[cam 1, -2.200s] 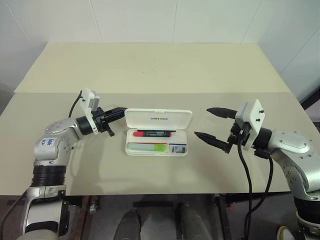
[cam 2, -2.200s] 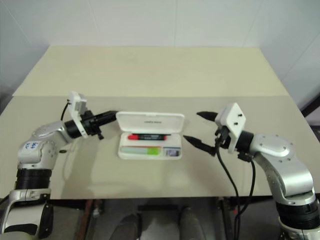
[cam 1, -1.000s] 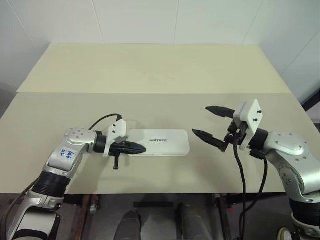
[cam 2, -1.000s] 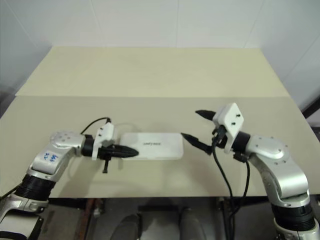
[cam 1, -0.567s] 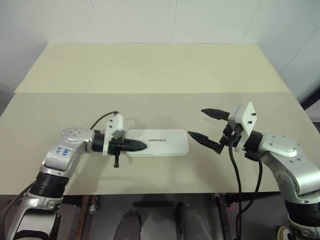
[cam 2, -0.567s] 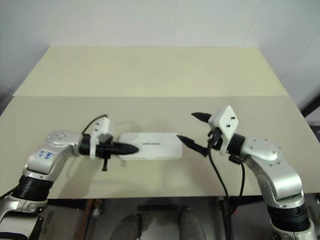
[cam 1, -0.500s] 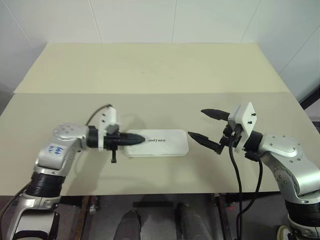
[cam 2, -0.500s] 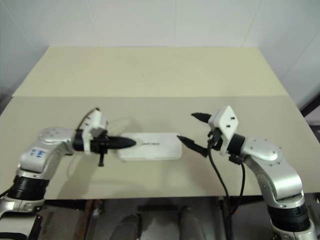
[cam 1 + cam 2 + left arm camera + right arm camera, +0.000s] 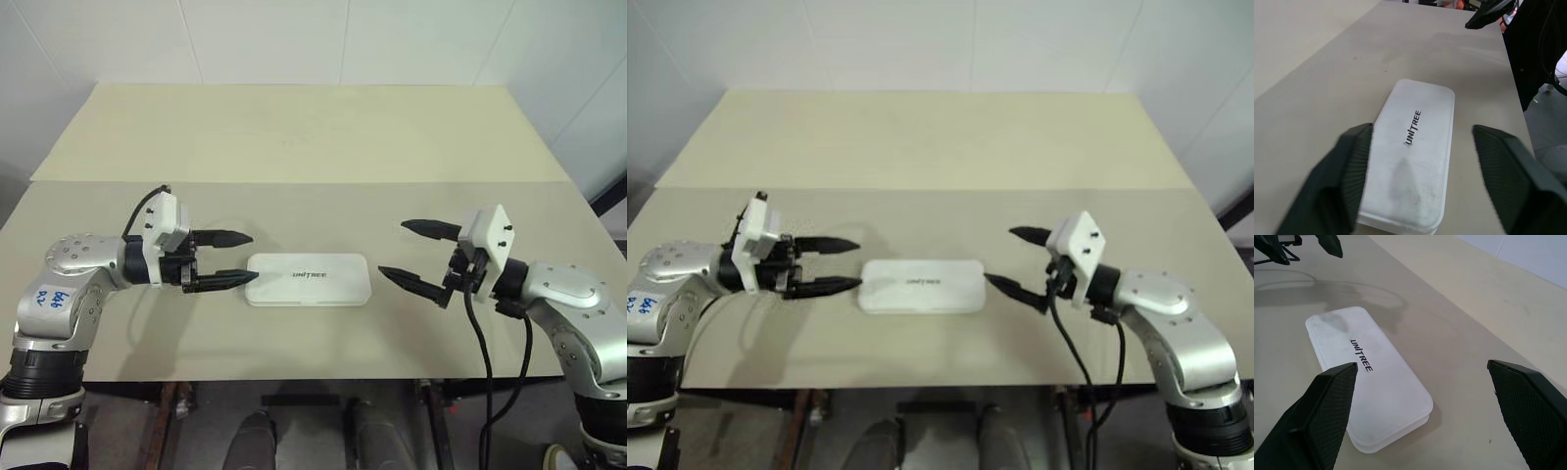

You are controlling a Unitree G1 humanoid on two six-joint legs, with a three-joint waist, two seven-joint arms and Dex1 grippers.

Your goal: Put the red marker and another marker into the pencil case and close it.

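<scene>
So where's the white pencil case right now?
The pencil case lies shut on the table, in the middle between the left gripper and the right gripper, touching neither.

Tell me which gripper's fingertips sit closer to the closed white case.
The left gripper: its lower finger tip nearly meets the pencil case at its end, while the right gripper hangs a clear gap off the other end.

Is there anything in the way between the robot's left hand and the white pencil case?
Nothing visible. The left hand hangs open just off the end of the closed pencil case, with only bare table between them.
</scene>
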